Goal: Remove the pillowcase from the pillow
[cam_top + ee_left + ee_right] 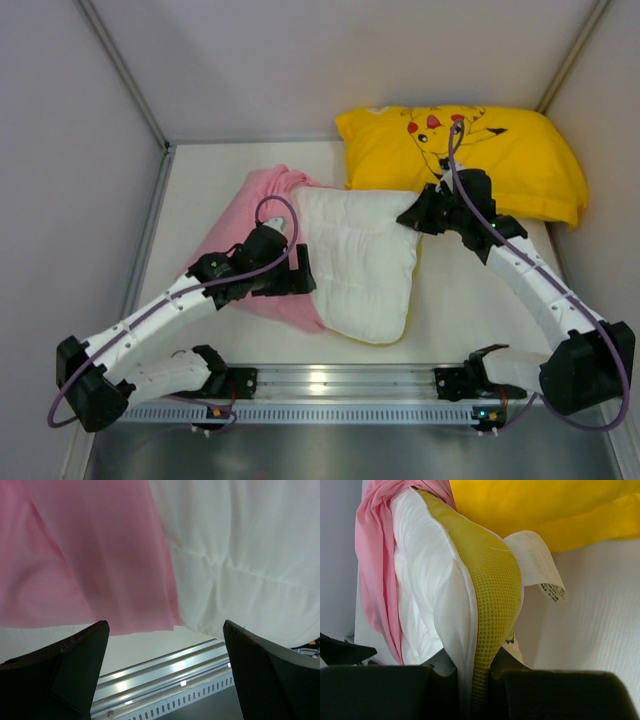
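Two pillows lie on the table: the yellow cartoon pillow sits at upper right, seemingly set aside, and the white pillow lies at centre frame. Its pink pillowcase bunches over the left end only, so most of the stripping looks done. The right gripper, at the pillow's upper right corner, is clamped on the yellow edge trim, likely as an anchor. The left gripper, centre left, stands wide and grips nothing, with pink cloth just ahead.
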Controlling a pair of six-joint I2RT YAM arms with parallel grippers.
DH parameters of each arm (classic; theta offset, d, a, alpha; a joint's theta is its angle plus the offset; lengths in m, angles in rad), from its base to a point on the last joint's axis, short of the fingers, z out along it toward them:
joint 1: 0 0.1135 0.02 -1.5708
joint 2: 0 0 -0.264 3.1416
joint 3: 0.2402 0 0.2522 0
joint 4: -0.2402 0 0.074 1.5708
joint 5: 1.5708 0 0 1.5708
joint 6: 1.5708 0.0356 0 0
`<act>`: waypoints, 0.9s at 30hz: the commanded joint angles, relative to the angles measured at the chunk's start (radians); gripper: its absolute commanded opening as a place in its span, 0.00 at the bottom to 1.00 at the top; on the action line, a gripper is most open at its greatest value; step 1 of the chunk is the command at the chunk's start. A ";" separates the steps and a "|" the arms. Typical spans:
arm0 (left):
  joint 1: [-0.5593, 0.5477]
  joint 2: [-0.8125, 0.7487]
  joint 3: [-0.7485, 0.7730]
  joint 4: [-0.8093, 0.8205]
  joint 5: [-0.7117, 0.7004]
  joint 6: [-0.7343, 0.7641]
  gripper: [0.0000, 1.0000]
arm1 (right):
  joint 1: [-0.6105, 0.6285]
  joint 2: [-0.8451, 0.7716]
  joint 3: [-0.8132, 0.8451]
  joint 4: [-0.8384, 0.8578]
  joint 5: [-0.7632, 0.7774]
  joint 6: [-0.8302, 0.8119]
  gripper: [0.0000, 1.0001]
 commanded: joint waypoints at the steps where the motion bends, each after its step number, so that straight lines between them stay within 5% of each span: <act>1: -0.033 0.006 -0.033 0.055 -0.111 -0.091 0.99 | -0.006 -0.087 -0.013 0.096 -0.030 0.012 0.00; 10: -0.046 0.153 -0.038 0.061 -0.171 -0.093 0.99 | -0.010 -0.191 -0.024 0.087 -0.097 0.011 0.00; 13: -0.049 0.152 -0.067 0.058 -0.184 -0.096 0.89 | -0.035 -0.213 -0.017 0.070 -0.093 0.005 0.00; 16: -0.054 0.095 -0.108 0.047 -0.180 -0.122 0.76 | -0.078 -0.225 -0.010 0.064 -0.091 0.003 0.00; 19: -0.054 0.006 -0.140 0.018 -0.191 -0.147 0.53 | -0.138 -0.230 0.002 0.062 -0.096 0.024 0.00; 23: -0.054 -0.072 -0.142 -0.061 -0.223 -0.164 0.05 | -0.228 -0.228 0.045 0.064 -0.131 0.064 0.00; 27: -0.054 -0.187 -0.104 -0.173 -0.299 -0.184 0.00 | -0.316 -0.213 0.105 0.062 -0.175 0.081 0.00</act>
